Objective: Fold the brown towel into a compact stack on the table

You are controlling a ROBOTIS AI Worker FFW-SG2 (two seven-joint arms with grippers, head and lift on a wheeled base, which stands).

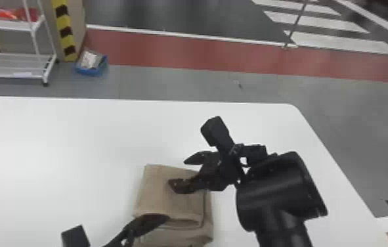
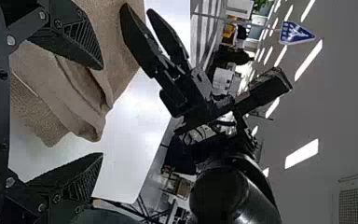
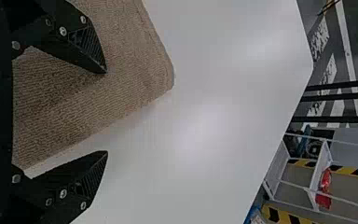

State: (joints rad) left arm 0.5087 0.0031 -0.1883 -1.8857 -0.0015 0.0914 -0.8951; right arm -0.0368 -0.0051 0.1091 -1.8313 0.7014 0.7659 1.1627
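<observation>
The table [image 1: 71, 131] is white and smooth, with a rounded far corner on the right side. On it, toward the robot, lies the brown towel [image 1: 166, 207], already folded in several thick layers; the layers do not meet quite evenly at the side near the robot.

The right gripper [image 1: 181, 172] is wide open, one finger above the towel and the other just past its far edge. The left gripper [image 1: 143, 225] is at the towel's near left corner, also with its fingers wide apart. Neither is holding the cloth, and whether a finger touches it I cannot tell.

Behind the table the floor is grey, with a red band [image 1: 176, 51] crossing it and white stripes [image 1: 331, 41] farther to the right. At the far left there stands a white shelf cart [image 1: 9, 67] with something red [image 1: 12, 14] on its upper shelf. Near it are a yellow and black striped post [image 1: 63, 29] and a blue box [image 1: 89, 71] on the floor.
</observation>
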